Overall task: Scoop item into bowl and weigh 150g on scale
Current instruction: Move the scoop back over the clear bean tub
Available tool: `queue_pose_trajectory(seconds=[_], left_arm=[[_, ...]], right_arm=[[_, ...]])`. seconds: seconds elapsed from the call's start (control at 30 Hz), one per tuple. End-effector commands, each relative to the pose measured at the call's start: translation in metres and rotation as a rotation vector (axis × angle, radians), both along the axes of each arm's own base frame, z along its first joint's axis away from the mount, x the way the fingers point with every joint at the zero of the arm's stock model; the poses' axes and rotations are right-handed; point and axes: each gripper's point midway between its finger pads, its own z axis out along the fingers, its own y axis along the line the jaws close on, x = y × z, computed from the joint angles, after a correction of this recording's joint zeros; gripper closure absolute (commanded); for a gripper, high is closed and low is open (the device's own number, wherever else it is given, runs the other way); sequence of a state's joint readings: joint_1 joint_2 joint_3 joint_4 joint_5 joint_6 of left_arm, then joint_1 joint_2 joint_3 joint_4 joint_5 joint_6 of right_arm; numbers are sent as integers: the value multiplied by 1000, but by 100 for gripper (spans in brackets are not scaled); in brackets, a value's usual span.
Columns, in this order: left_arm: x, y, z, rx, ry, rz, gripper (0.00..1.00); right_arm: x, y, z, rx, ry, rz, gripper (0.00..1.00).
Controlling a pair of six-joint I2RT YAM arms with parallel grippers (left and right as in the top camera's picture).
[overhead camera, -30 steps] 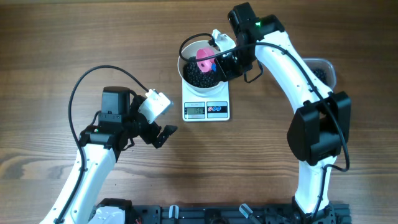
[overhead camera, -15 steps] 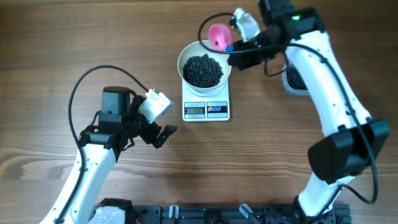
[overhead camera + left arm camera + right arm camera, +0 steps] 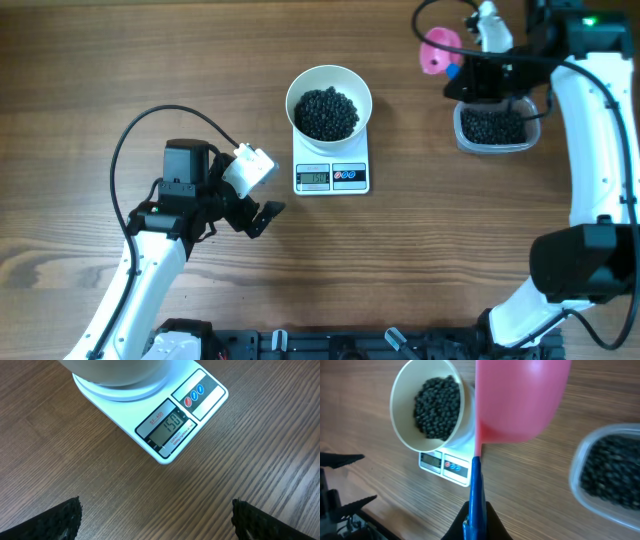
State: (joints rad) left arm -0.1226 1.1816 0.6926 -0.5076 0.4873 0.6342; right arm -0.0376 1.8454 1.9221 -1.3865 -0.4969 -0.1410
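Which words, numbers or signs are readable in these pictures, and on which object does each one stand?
"150": on the grey display of the scale, left wrist view.
"SF-400": printed label just above the display.
Small print under the display: too small to read.
Marks on the red and blue buttons: too small to read.
The bowl and the pink scoop show no text.
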Motion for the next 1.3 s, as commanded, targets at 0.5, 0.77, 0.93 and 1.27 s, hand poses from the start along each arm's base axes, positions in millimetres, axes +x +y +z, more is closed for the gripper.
queue_pose_trajectory(seconds=[0.5,0.77,0.93,1.27], left_arm=[[-4,-4,0,-10,-7,-28,0],[-4,-4,0,-10,-7,-28,0],[-4,-4,0,-9,-8,-29,0],[-4,-4,0,-10,-7,-28,0]], right_arm=[[-69,-123,-94,-413,384,-353,96],[-34,-123,-92,-536,244,-435,96],[-40,-115,-83,-795,210,-292,96],[-49,-97,-88,-732,255,-297,96]])
